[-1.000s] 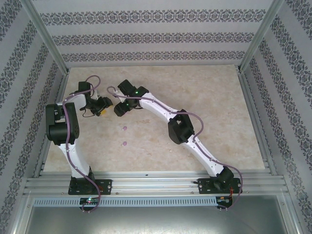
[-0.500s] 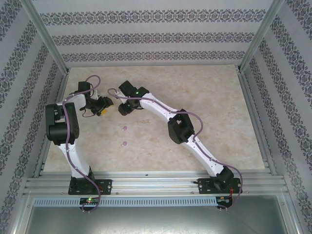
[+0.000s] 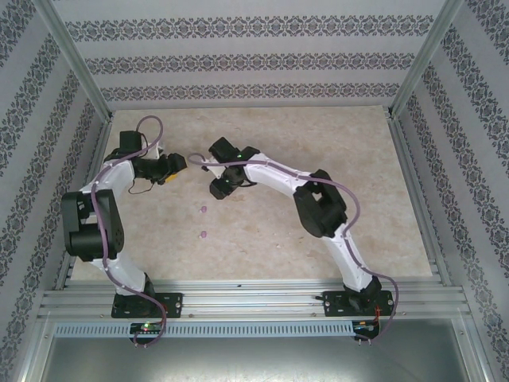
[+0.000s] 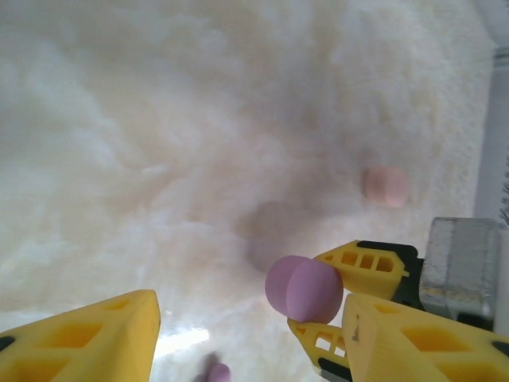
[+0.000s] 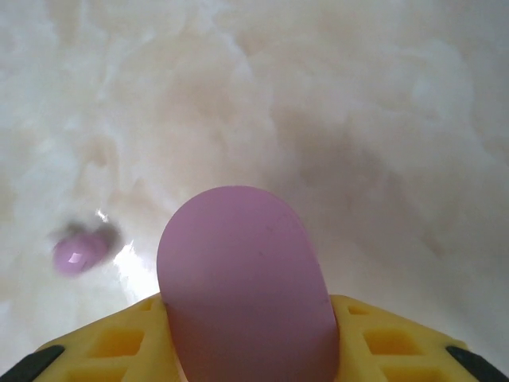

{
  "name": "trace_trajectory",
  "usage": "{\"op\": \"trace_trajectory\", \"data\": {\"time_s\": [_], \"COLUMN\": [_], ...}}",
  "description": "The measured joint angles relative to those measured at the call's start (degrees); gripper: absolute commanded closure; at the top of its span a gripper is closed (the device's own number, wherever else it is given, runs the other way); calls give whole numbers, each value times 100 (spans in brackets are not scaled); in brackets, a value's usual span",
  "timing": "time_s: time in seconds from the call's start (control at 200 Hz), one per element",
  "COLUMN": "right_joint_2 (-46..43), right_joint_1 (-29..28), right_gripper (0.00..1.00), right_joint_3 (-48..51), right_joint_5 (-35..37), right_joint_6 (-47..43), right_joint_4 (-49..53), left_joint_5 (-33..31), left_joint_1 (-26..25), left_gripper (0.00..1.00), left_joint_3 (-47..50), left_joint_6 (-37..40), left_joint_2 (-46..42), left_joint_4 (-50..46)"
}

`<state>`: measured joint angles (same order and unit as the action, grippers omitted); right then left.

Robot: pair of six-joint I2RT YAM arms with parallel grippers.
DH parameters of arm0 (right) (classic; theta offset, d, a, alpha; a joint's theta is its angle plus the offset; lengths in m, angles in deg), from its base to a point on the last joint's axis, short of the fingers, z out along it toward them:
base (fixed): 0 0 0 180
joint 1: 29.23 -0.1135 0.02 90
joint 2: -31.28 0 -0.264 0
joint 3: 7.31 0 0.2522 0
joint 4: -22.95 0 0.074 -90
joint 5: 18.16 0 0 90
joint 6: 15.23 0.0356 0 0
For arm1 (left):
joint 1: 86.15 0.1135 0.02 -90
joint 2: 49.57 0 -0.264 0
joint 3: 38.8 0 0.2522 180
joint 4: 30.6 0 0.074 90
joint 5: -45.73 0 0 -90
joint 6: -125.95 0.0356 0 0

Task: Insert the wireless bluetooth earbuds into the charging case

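My right gripper (image 3: 219,188) is shut on an oval purple charging case (image 5: 242,286), which stands up between its yellow fingers (image 5: 103,342). In the left wrist view the same purple case (image 4: 305,288) hangs just off my own right finger. My left gripper (image 4: 250,318) is open with nothing between its fingers, and sits left of the right one (image 3: 171,167). Two purple earbuds (image 3: 203,210) (image 3: 203,235) lie on the table in front of both grippers. One purple earbud (image 5: 79,253) lies below left of the case. One of the two earbuds lies in front of and below the left gripper.
A small pale pink rounded thing (image 4: 386,186) lies on the marbled tabletop (image 3: 318,143), too blurred to name. Aluminium frame posts and patterned walls close in the table on three sides. The metal rail (image 3: 254,298) runs along the near edge.
My right gripper has drawn back to the right and nearer with the purple case. The left gripper has shifted slightly farther back. The gap between the two has widened.
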<state>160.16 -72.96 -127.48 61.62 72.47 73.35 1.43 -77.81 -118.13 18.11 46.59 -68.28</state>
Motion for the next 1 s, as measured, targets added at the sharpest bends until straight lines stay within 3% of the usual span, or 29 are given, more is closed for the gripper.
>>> {"op": "trace_trajectory", "data": {"time_s": [0.2,0.505,0.999], "right_joint_2": [-1840,-3869,-4293], "right_joint_1": [297,420,422], "right_gripper": [71,73,75], "right_joint_3": [2015,3864,4240], "right_joint_5": [-208,-236,-345], "right_joint_6": [365,785,1043], "right_joint_4": [-933,-1517,-1768], "left_joint_5": [96,-66,595], "left_joint_1": [-682,-2240,-2885], "left_gripper": [37,38,44], "left_joint_3": [17,-24,365], "left_joint_6": [118,-400,-2177], "left_joint_2": [-492,-640,-678], "left_joint_4": [-133,-297,1268]}}
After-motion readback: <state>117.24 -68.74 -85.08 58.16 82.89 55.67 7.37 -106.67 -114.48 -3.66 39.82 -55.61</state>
